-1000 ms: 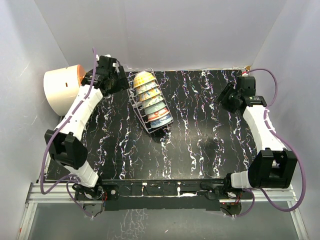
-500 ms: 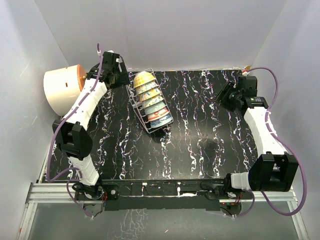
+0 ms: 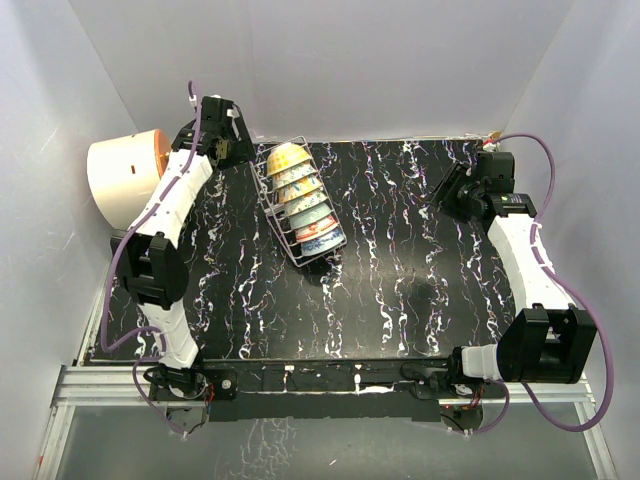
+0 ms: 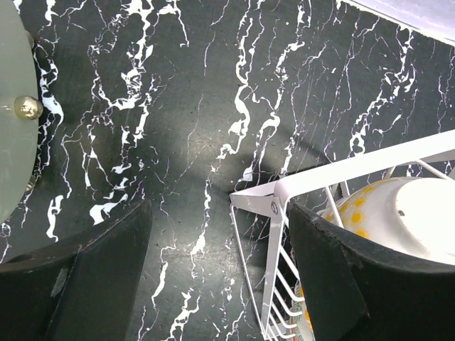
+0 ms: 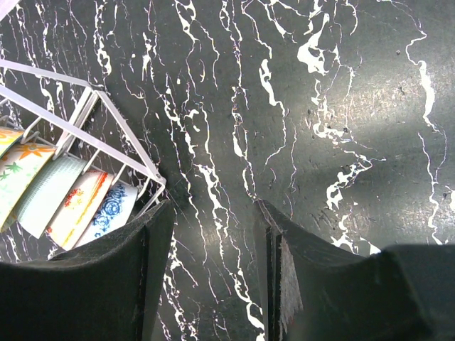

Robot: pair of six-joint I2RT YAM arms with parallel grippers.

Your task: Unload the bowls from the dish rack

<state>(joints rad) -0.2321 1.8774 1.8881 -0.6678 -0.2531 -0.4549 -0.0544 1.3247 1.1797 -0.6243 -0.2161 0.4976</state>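
My left pincer [image 4: 217, 231] hangs spread and empty over the far corner of the dish rack [image 4: 355, 168]; my right pincer [image 5: 213, 213] is spread and empty above the counter [image 3: 400, 260]. The bowls [image 3: 306, 200] stand on edge in the rack.

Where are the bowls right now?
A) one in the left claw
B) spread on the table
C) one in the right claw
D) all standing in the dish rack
D: the bowls stand on edge in a row inside the dish rack; the left claw and right claw are open and empty.
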